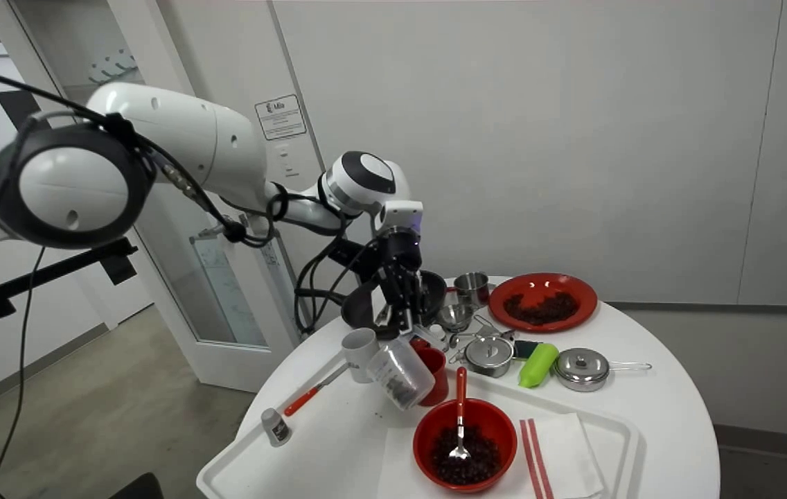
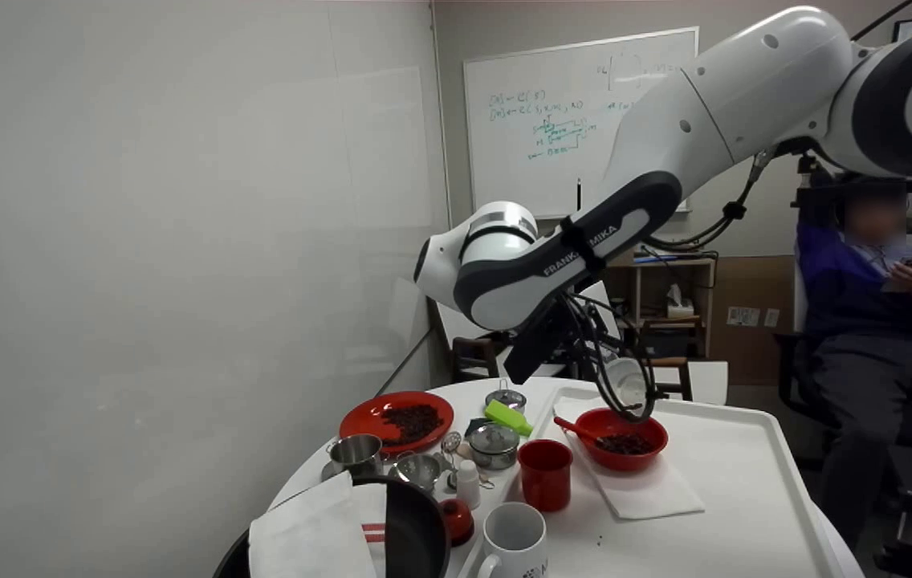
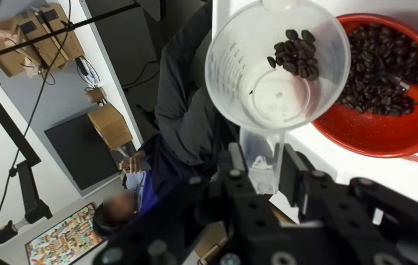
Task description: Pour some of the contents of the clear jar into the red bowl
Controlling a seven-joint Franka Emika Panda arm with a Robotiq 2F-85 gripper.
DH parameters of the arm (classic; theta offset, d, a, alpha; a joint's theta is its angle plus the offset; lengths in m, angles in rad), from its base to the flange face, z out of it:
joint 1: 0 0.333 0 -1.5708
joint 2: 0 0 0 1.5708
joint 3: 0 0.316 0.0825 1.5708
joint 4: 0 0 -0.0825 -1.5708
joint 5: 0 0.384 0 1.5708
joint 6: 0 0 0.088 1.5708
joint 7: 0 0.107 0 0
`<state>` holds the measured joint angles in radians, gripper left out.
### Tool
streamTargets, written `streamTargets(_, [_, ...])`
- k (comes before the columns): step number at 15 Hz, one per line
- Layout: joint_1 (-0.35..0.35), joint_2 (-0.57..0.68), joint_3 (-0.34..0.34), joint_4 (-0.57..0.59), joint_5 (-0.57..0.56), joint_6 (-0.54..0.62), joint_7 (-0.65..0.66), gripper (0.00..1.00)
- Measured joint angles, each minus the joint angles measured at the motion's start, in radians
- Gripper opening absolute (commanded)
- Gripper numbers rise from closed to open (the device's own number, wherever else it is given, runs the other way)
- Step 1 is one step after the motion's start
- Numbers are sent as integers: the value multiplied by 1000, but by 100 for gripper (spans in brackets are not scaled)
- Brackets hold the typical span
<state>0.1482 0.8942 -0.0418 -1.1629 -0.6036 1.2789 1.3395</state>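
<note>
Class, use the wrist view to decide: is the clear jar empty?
No, a small cluster of dark beans lies inside the clear jar, towards the side where the red bowl appears.

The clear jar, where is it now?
In the wrist view, the clear jar is at the top, right of centre, held in the pincer, with the red bowl immediately to its right, partly behind it.

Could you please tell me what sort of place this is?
Probably a lab or office: a rectangular whiteboard on the wall carries green handwriting, and a large white-and-black jointed robot arm reaches over a round white table.
</note>
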Motion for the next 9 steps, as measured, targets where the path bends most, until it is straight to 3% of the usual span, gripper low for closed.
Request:
streamTargets(5, [21, -134, 36, -127, 45, 58, -168, 12])
streamTargets(9, [33, -166, 62, -230, 78, 180, -274, 12])
